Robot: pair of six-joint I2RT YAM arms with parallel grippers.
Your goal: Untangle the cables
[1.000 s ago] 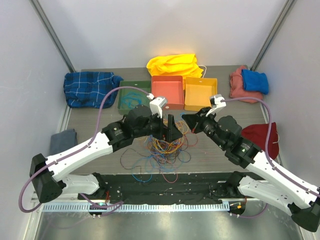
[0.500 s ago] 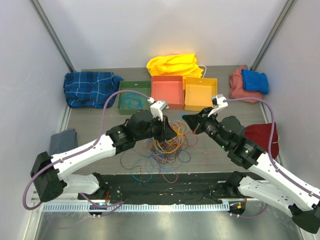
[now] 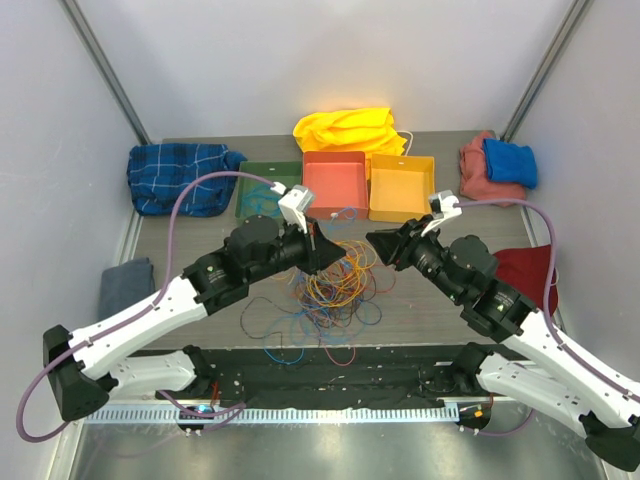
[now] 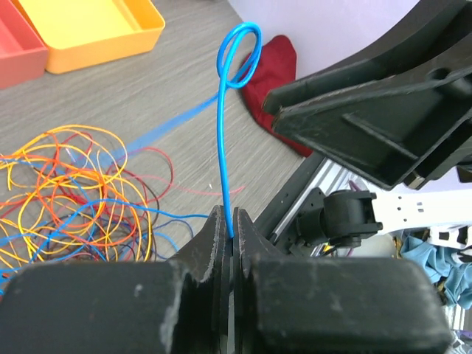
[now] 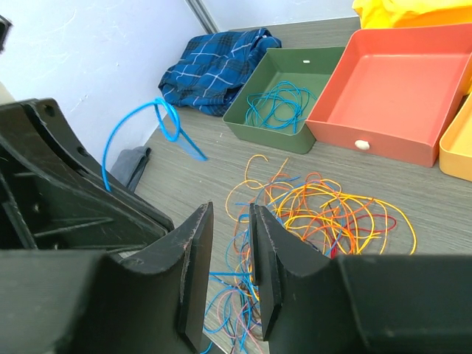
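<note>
left gripper (image 4: pixel 230 223) pinches one blue cable (image 4: pixel 220 133) standing up from its tips, above the tangled cables (image 3: pixel 335 285) heaped mid-table (image 3: pixel 165 245), right gripper (image 5: pixel 230 221) slightly spread, empty.

light: bright, even, soft shadows
glare: on front metal rail (image 3: pixel 330 412)
blur: left gripper (image 4: pixel 230 225) up close, blue cable (image 4: pixel 221 147) tail

Grey table (image 3: pixel 405 315) with tangled cables (image 3: pixel 335 285), green tray (image 3: pixel 265 166), red tray (image 3: pixel 335 180), orange tray (image 3: pixel 402 185), scattered cloths (image 3: pixel 180 175).
</note>
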